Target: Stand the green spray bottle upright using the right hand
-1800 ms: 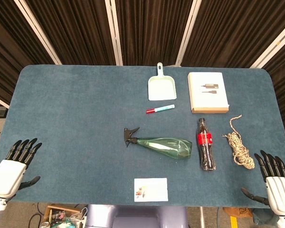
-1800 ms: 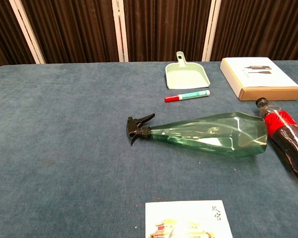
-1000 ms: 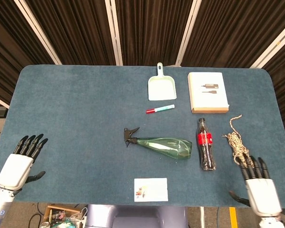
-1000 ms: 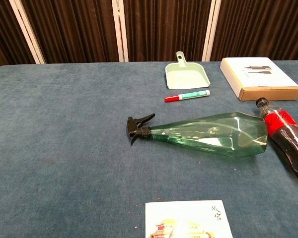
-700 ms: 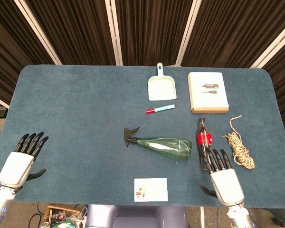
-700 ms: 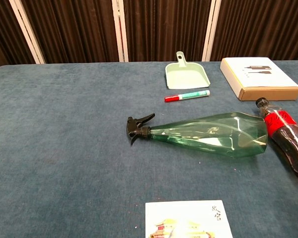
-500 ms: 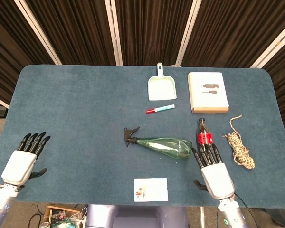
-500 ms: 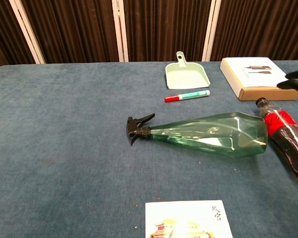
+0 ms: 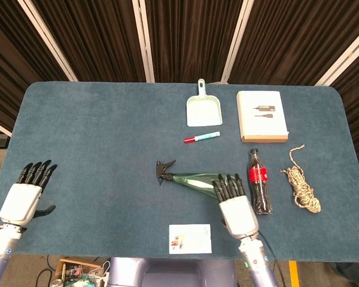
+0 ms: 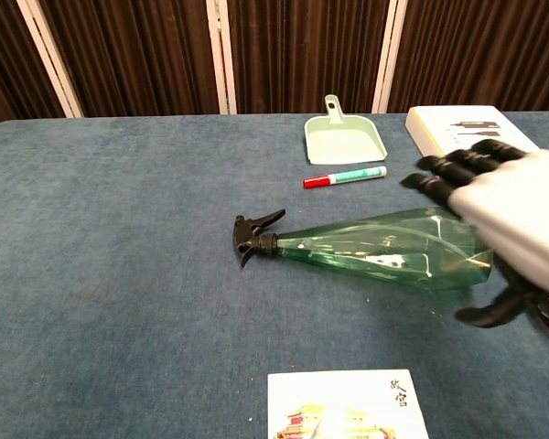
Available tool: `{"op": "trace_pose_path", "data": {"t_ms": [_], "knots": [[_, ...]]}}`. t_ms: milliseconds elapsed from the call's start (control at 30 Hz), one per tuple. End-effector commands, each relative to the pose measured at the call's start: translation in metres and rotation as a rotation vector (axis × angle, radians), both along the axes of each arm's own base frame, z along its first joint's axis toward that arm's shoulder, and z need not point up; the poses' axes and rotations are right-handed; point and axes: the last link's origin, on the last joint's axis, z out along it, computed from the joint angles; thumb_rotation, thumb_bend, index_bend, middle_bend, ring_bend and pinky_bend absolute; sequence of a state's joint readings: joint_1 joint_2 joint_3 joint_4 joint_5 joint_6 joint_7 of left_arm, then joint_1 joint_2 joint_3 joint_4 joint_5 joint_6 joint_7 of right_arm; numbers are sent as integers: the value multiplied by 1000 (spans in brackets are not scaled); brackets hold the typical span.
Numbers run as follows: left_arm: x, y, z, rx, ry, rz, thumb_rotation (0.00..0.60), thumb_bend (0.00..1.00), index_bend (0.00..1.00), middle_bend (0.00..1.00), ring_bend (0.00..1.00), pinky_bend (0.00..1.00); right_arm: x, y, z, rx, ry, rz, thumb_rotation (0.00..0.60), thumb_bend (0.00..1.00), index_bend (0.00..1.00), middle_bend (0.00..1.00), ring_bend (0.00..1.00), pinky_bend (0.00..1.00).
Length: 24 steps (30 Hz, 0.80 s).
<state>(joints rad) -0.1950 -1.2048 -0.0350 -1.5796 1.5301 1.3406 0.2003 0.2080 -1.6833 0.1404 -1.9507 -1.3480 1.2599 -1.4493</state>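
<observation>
The green spray bottle [image 9: 194,179] [image 10: 375,247] lies on its side in the middle of the blue table, black trigger head [image 9: 165,169] [image 10: 254,233] pointing left. My right hand [image 9: 235,209] [image 10: 512,219] hovers over the bottle's wide base end, fingers spread and holding nothing; in the head view it hides that end. My left hand [image 9: 25,197] is open at the table's near left edge, far from the bottle and outside the chest view.
A cola bottle [image 9: 258,182] lies just right of the spray bottle. A rope bundle [image 9: 300,185] sits further right. A marker [image 9: 201,137], mint dustpan [image 9: 203,107] and white box [image 9: 261,116] lie behind. A printed card [image 9: 189,238] rests at the near edge.
My right hand has swept left from the table's near right corner, past the rope and cola bottle, to above the spray bottle's base. The left hand shifted slightly. The bottle has not moved.
</observation>
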Motion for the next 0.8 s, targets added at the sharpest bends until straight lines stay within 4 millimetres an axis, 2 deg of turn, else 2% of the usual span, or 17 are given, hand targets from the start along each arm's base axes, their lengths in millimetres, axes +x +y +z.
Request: {"op": "trace_pose_path", "data": {"t_ms": [33, 267, 800], "knots": [[0, 1, 0, 0, -3, 0, 600, 0, 22, 0, 0, 0, 21, -8, -24, 26, 42, 19, 600, 121, 0, 0, 0, 0], [-5, 3, 2, -1, -10, 20, 600, 0, 22, 0, 0, 0, 50, -17, -56, 45, 101, 50, 600, 121, 0, 0, 0, 0], [-12, 9, -3, -16, 10, 73, 600, 0, 13, 0, 0, 0, 55, -65, -81, 26, 218, 77, 600, 135, 0, 0, 0, 0]]}}
